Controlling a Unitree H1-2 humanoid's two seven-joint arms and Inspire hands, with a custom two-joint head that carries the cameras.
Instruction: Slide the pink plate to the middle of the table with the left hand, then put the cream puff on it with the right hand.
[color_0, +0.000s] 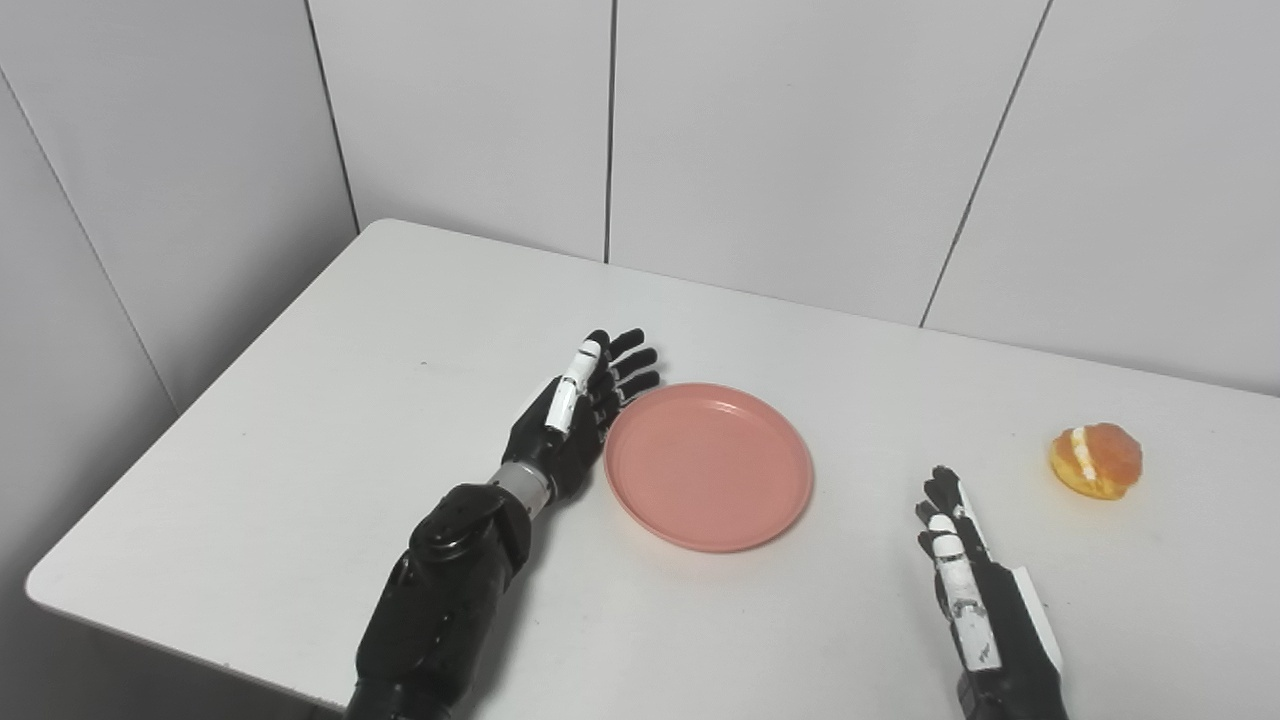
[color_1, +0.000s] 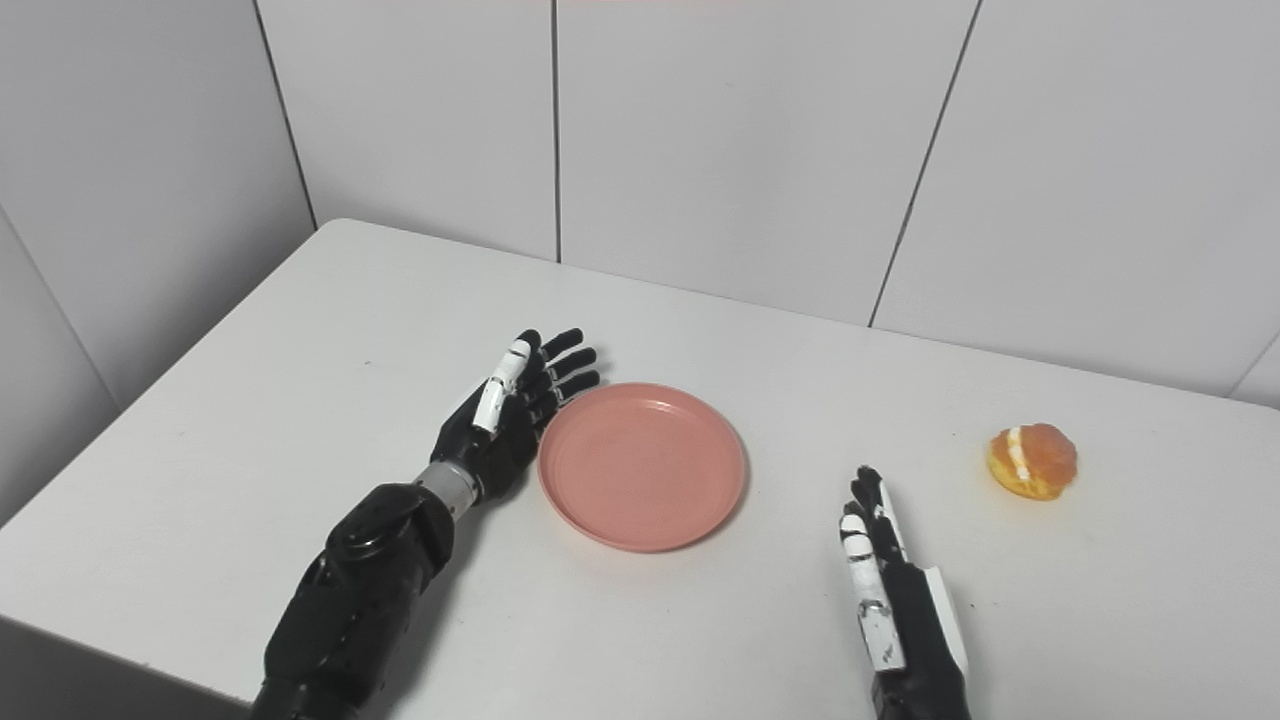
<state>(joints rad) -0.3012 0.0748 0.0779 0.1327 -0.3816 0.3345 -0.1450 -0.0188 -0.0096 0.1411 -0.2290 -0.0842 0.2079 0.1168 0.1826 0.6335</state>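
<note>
White wall panels (color_0: 780, 150) with thin dark seams back a white table (color_0: 330, 400), whose left and far edges we can see in both head views. We find the pink plate (color_0: 708, 466) lying flat near the middle of the table, round and shallow with a raised rim, nothing on it. Just beside its left rim stands our left hand (color_0: 572, 420), set on edge with the palm turned toward the plate. Its fingers (color_0: 632, 362) are stretched out and a little apart, pointing away from us and past the far-left part of the rim; they grasp nothing. We cannot tell whether the heel of the hand touches the rim or stops just short of it. The black left forearm (color_0: 440, 590) comes in from the lower left.

To the right of the plate, well apart from it, the cream puff (color_0: 1097, 460) sits on the table near the right side, golden-brown with a white band of filling showing on its left face. Our right hand (color_0: 965, 585) lies between plate and puff but nearer to us, close to the bottom edge, apart from both. Its fingers (color_0: 945, 515) are extended and close together, pointing away from us, and they hold nothing.
</note>
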